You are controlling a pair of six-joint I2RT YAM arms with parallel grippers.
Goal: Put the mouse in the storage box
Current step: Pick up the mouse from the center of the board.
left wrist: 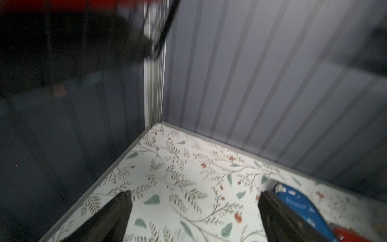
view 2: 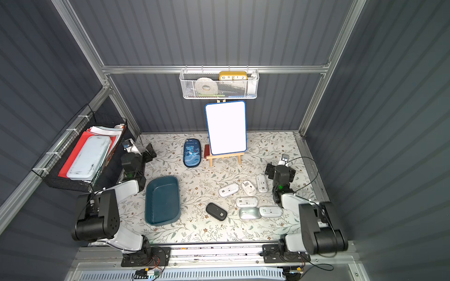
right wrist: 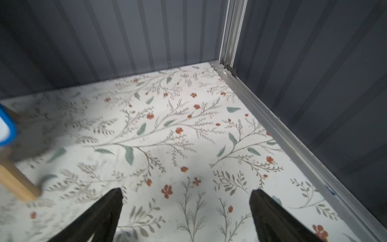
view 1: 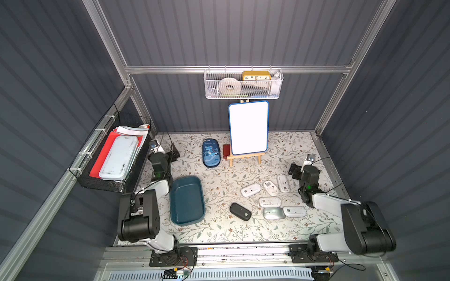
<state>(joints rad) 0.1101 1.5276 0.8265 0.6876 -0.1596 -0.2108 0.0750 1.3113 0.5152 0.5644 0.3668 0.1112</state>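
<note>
The storage box (view 1: 187,200) (view 2: 162,200), a shallow dark teal bin, sits empty at the table's left. A black mouse (view 1: 240,211) (view 2: 216,211) lies to its right. Farther right is a cluster of several pale mice, among them a silver one (view 1: 274,213) and white ones lying belly up (view 1: 250,189) (view 1: 283,183). My left gripper (view 1: 170,152) (left wrist: 193,196) hangs open near the back left corner, beyond the box, with only the flowered table between its fingers. My right gripper (view 1: 295,170) (right wrist: 186,192) is open and empty behind the pale mice.
A blue dinosaur-print case (view 1: 211,152) (left wrist: 301,207) and a small red object (view 1: 226,150) lie at the back beside a whiteboard on a wooden easel (view 1: 248,127) (right wrist: 5,125). A white mesh basket (view 1: 243,85) hangs on the back wall. A black wire basket (view 1: 114,158) hangs on the left wall.
</note>
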